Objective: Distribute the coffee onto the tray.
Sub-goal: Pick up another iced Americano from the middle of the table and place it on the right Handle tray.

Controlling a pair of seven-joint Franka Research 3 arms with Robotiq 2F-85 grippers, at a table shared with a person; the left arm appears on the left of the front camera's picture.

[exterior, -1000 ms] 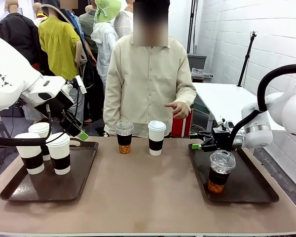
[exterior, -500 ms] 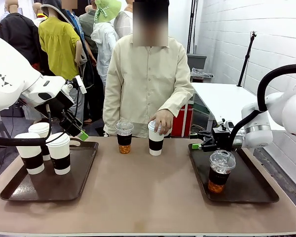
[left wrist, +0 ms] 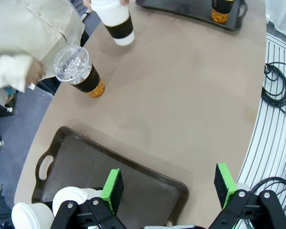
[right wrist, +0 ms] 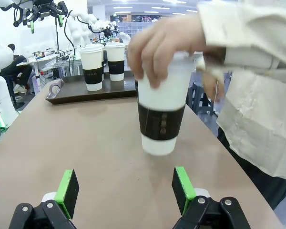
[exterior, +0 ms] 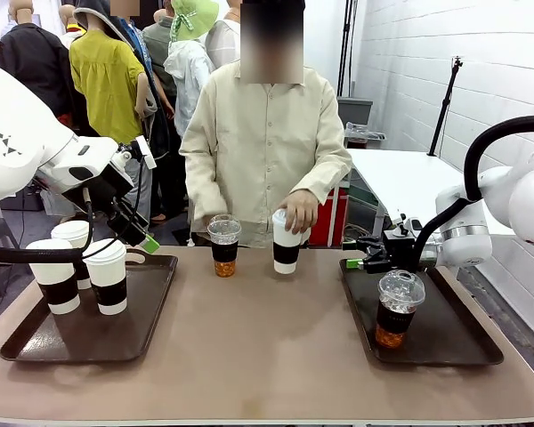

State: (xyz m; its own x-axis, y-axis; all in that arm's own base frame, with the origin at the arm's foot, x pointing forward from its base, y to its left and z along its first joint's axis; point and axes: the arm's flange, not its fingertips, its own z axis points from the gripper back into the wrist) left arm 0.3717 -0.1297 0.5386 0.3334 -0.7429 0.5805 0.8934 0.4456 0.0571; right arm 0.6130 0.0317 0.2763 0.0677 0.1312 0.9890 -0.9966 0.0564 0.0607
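Three white lidded coffee cups with dark sleeves stand on the left tray. A person's hand grips a fourth white cup and holds it tilted just off the table's far side. Beside it stands a clear dome-lidded cup of amber liquid. Another clear cup stands on the right tray. My left gripper hangs open above the left tray's far end. My right gripper is open and level, aimed at the held white cup from a short distance.
The brown table is bare on its near side between the two trays. The person stands at its far edge, an arm reaching over it. Cables lie on the floor beyond the table's edge. A white table stands behind at the right.
The person's hand came down onto the white cup in the middle, gripped it and raised it slightly, tilting it. Neither arm has moved.
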